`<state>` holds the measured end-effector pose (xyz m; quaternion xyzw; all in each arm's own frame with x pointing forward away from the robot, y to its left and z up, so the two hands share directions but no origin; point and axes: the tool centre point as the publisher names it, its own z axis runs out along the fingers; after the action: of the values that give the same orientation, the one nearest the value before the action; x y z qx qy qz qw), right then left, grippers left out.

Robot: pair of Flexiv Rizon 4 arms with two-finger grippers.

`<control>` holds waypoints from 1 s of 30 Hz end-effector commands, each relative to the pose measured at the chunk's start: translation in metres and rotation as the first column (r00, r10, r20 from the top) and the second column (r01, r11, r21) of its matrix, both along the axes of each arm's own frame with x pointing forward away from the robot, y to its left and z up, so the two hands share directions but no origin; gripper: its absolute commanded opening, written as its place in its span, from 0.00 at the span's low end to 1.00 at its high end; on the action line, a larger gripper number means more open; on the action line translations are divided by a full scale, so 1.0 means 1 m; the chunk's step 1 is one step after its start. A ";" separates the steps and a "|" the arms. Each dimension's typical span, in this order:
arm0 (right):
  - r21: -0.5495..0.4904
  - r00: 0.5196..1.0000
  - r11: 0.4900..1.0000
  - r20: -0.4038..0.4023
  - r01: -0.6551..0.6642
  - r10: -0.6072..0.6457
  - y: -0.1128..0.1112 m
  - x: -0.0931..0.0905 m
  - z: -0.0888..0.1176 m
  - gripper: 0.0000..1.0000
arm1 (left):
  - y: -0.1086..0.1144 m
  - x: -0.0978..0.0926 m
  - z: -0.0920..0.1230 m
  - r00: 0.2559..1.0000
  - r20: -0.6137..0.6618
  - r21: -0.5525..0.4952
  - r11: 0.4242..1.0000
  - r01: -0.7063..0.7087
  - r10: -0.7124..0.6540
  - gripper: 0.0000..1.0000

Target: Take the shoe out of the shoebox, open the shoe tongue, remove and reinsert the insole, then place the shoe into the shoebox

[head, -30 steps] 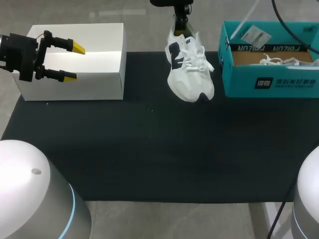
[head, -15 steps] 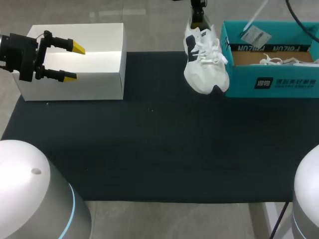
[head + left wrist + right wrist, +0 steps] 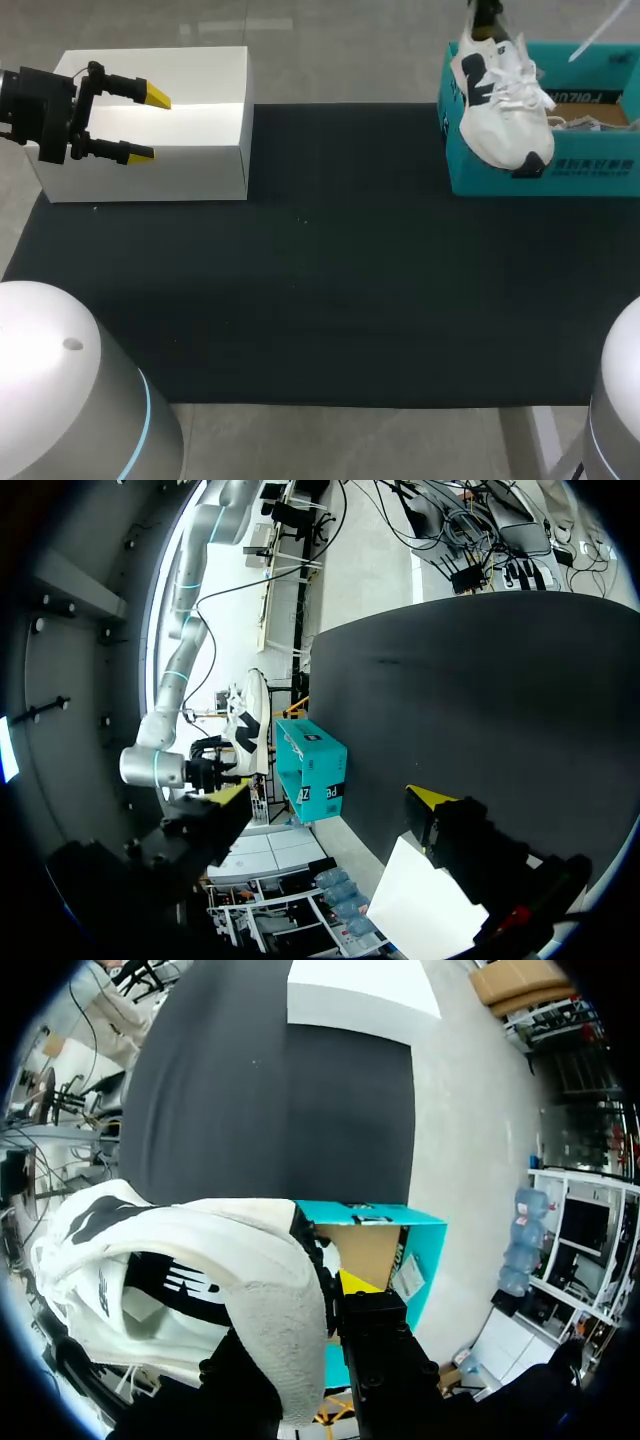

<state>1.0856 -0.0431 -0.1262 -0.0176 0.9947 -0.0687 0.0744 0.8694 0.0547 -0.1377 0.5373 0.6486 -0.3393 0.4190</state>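
At the upper right the right gripper [image 3: 332, 1305] clamps the heel of the shoe [image 3: 500, 100], which hangs toe-down over the shoebox [image 3: 600, 172] left end; at the upper left the left gripper [image 3: 148, 125] is wide open, empty.

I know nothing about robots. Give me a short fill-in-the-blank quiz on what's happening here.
1. The right gripper holds the white shoe by its ____.
2. The shoe hangs at the teal shoebox with its toe pointing ____.
3. The left gripper, by the white box, has its fingers ____.
Missing words: heel; down; open.
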 end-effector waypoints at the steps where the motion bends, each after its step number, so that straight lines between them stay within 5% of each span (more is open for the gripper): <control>1: 0.020 1.000 1.000 -0.023 0.021 -0.020 -0.043 0.018 0.004 0.00 | 0.000 0.000 0.000 1.000 0.000 0.003 1.000 0.000 0.000 1.00; 8: -0.031 0.995 0.996 -0.034 0.088 -0.089 -0.080 0.035 0.002 0.00 | 0.000 0.000 0.000 1.000 0.000 0.003 1.000 0.000 0.000 1.00; 30: -0.031 0.995 0.996 -0.034 0.088 -0.089 -0.080 0.035 0.002 0.00 | 0.000 0.000 0.000 1.000 0.000 0.003 1.000 0.000 0.000 1.00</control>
<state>1.1203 -0.1230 -0.1258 0.0244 0.9946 -0.0854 0.0541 0.8693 0.0546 -0.1376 0.5374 0.6485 -0.3393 0.4189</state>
